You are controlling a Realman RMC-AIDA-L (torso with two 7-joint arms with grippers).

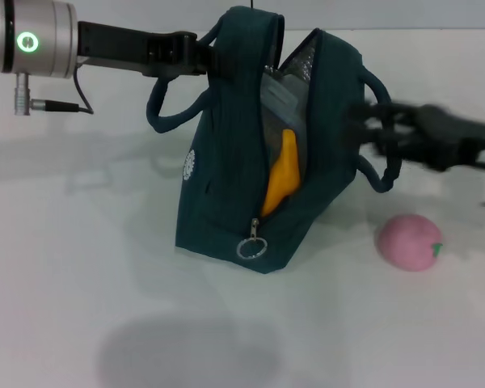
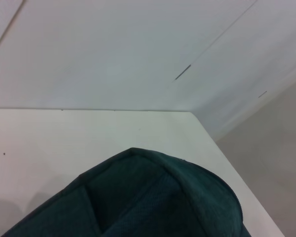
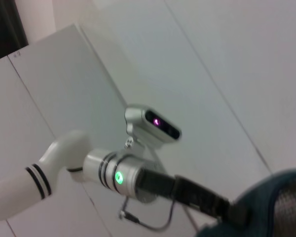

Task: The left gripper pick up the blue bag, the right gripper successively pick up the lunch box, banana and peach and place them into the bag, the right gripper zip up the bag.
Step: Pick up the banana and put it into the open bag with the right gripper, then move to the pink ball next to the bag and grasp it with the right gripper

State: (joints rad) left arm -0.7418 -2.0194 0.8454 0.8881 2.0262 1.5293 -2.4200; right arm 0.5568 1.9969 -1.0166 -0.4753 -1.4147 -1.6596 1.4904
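Blue bag [image 1: 226,194] stands upright on the white table [image 1: 81,307], mouth unzipped, its silver ring pull [image 1: 252,246] hanging low at the near end. Left gripper [image 1: 210,58] is clenched on the bag's top edge near one handle [image 1: 166,113]. Banana [image 1: 281,174] sits inside the opening, with the lunch box [image 1: 284,101] above it. Right gripper [image 1: 370,129] hovers at the bag's right side; it is released. Peach [image 1: 409,242] lies on the table, near the bag's right.

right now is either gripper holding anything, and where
The left gripper holds the bag by its top edge beside a handle. The right gripper is at the bag's far side; it holds nothing.
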